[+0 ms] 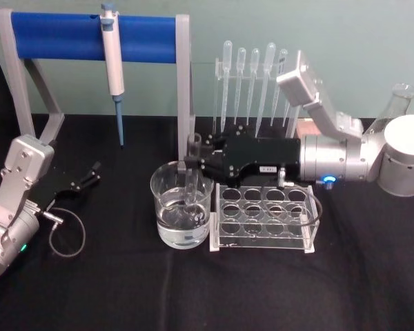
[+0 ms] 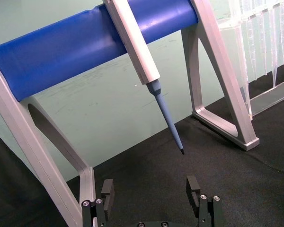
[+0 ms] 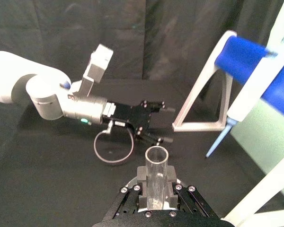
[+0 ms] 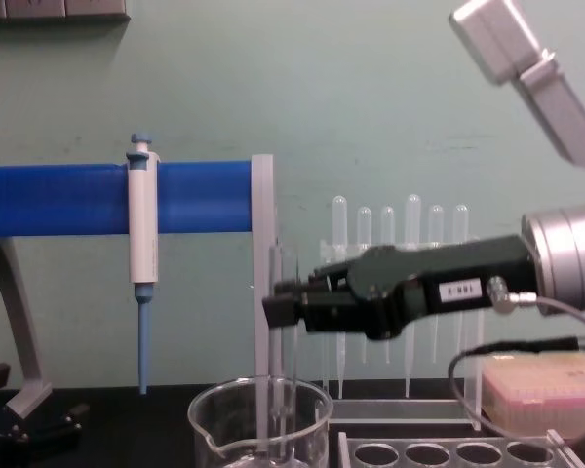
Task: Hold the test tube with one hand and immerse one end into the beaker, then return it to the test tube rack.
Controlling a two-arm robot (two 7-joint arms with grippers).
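Slippage worries me: my black two-fingered right gripper (image 1: pixel 193 164) pinches the long clear glass test tube (image 1: pixel 193 145), tip dipped in the wide glass beaker (image 1: pixel 162 227); lifting askew could strike its rim. My left gripper (image 1: pixel 86 178) sits parked far left, fingers apart.

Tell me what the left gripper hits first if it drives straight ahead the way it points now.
Probably the blue pipettor tip hanging from the stand: it sits ahead of the open left gripper, nearer one finger. Depth is unclear; it might slip past toward the green wall.
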